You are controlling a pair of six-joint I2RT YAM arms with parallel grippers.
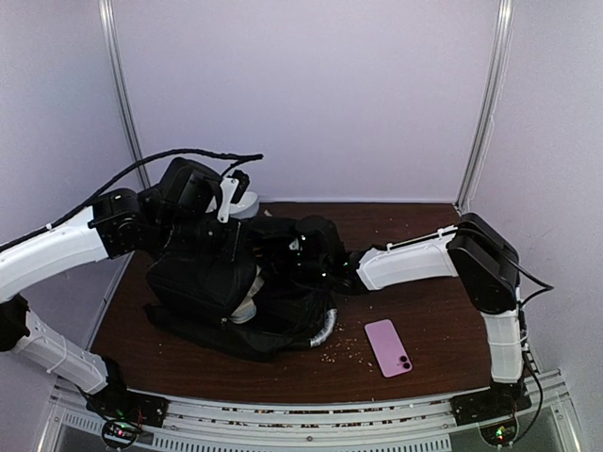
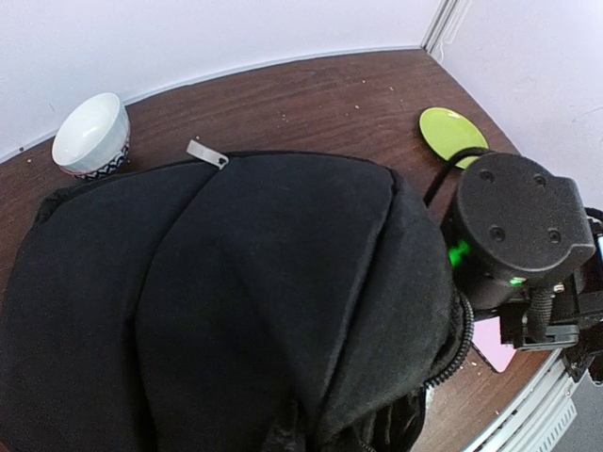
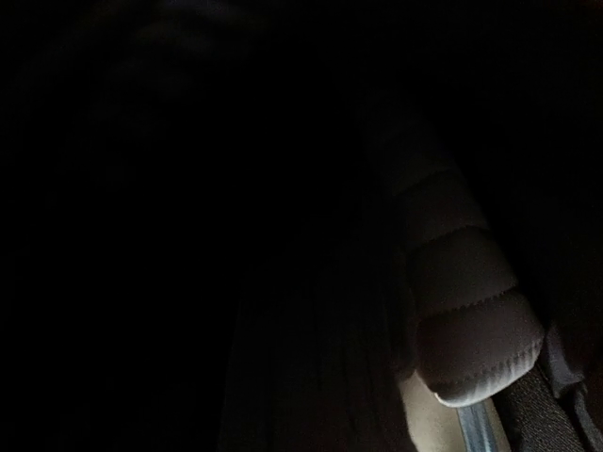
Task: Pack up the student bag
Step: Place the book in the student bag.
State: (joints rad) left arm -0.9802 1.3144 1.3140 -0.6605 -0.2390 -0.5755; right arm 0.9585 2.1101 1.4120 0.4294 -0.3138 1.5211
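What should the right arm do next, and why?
Probably draw the right arm back out of the bag: its wrist is buried in the opening, its camera sees mostly dark, and the phone lies unpacked on the table beside the bag. The left arm should hold the top up.

student bag [image 2: 236, 301]: 1 | bowl [image 2: 91, 135]: 1 | green plate [image 2: 452, 132]: 1 | pink phone [image 1: 388, 347]: 1
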